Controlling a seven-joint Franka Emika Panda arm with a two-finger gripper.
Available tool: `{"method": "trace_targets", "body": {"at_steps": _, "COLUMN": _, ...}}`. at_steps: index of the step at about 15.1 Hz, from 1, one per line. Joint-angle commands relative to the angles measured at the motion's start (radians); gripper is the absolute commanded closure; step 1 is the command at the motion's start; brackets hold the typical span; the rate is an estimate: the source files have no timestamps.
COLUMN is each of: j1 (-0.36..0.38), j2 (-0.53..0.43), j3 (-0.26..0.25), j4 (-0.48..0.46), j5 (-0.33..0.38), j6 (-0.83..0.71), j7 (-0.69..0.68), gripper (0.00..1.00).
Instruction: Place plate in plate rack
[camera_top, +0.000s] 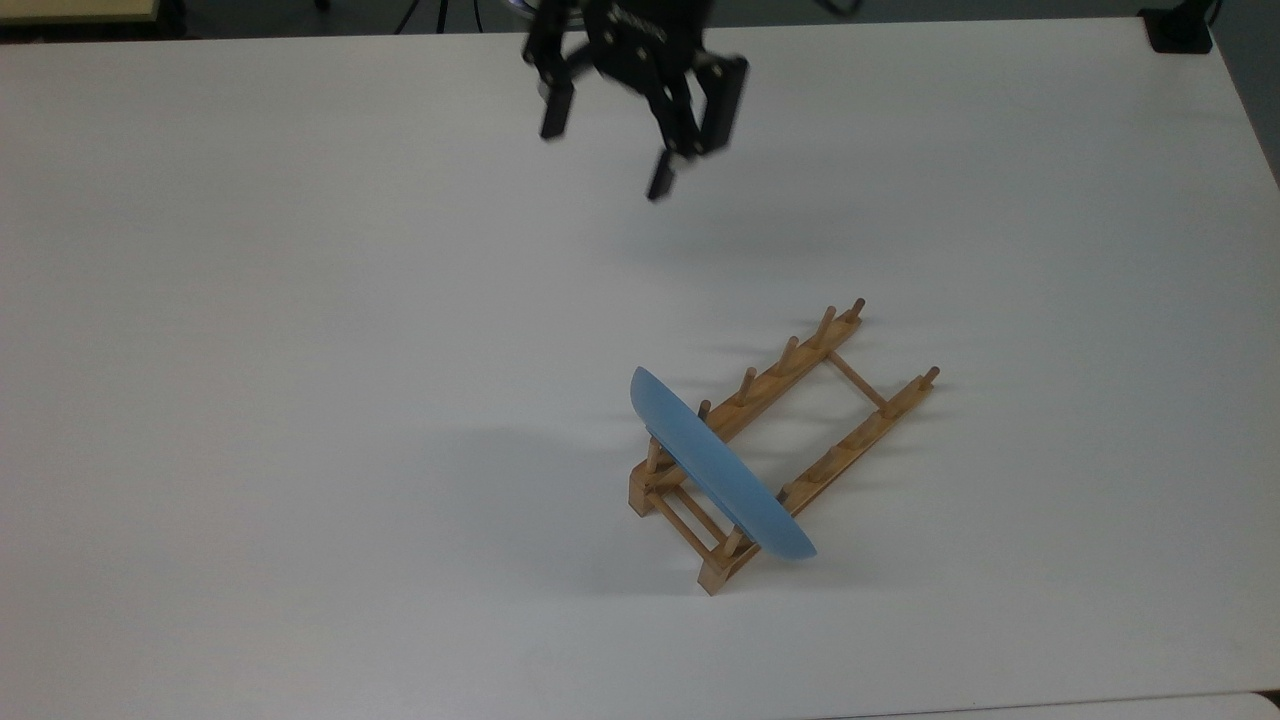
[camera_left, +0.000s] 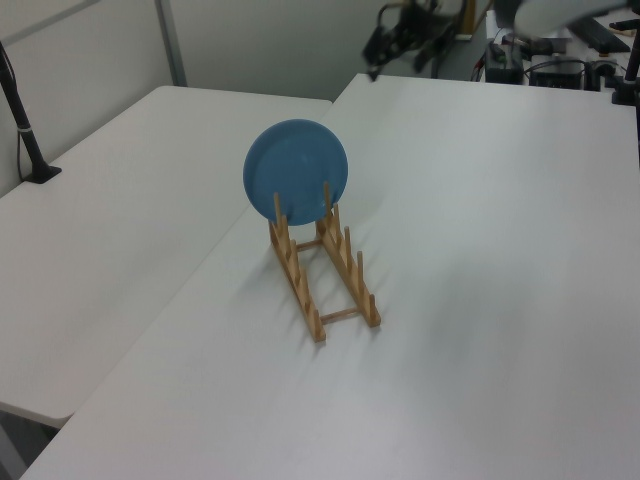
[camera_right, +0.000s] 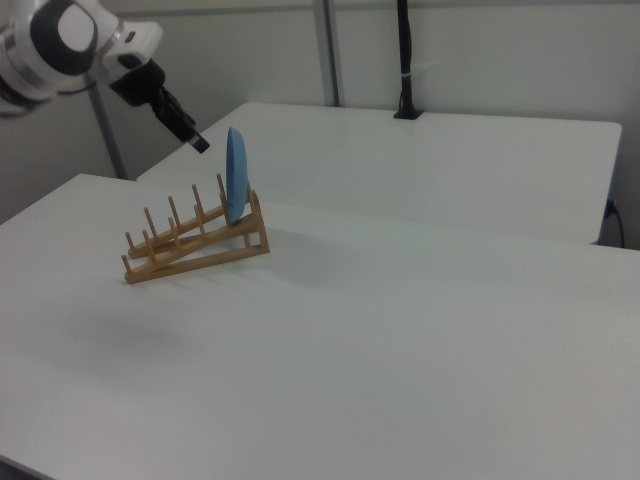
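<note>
- One light-blue plate (camera_top: 720, 470) stands on its edge in the wooden plate rack (camera_top: 790, 445), at the rack's end that is farther from the pincer in the top view.
- The plate sits between the pegs of both rails; in the right view it (camera_right: 236, 175) is almost upright, and the empty pegs of the rack (camera_right: 195, 240) lie toward the right view's left.
- In the left view the round face of the plate (camera_left: 296, 171) turns to the camera and the rack (camera_left: 323, 270) runs toward the camera below it.
- The pincer (camera_top: 607, 158) hangs above the white table (camera_top: 300, 350), well apart from the plate and the rack, near the top view's upper edge.
- Its two black fingers (camera_top: 661, 186) stand wide apart and hold nothing.
- In the right view the pincer (camera_right: 195, 143) points down toward the plate's upper rim, but does not touch it.
</note>
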Motion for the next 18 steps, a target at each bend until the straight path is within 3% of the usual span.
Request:
{"method": "trace_targets", "body": {"at_steps": 1, "j1": -0.079, "j2": -0.086, "j3": -0.007, "j4": 0.030, "j5": 0.251, "j6": -0.264, "j7": -0.238, "gripper": 0.00}}
{"method": "trace_targets", "body": {"at_steps": 6, "j1": -0.151, "j2": -0.146, "j3": -0.009, "j4": 0.010, "j5": 0.331, "j6": -0.460, "j7": -0.430, "gripper": 0.00}}
{"method": "trace_targets", "body": {"at_steps": 12, "j1": -0.211, "j2": -0.146, "j3": -0.006, "j4": -0.013, "j5": 0.368, "j6": -0.445, "j7": -0.885, "gripper": 0.00}}
{"method": "trace_targets", "body": {"at_steps": 15, "j1": -0.211, "j2": -0.146, "j3": -0.006, "j4": -0.013, "j5": 0.371, "j6": -0.447, "j7": -0.999, "gripper": 0.00}}
{"method": "trace_targets", "body": {"at_steps": 18, "j1": -0.211, "j2": -0.143, "j3": -0.006, "j4": -0.013, "j5": 0.371, "j6": -0.447, "j7": -1.014, "gripper": 0.00}}
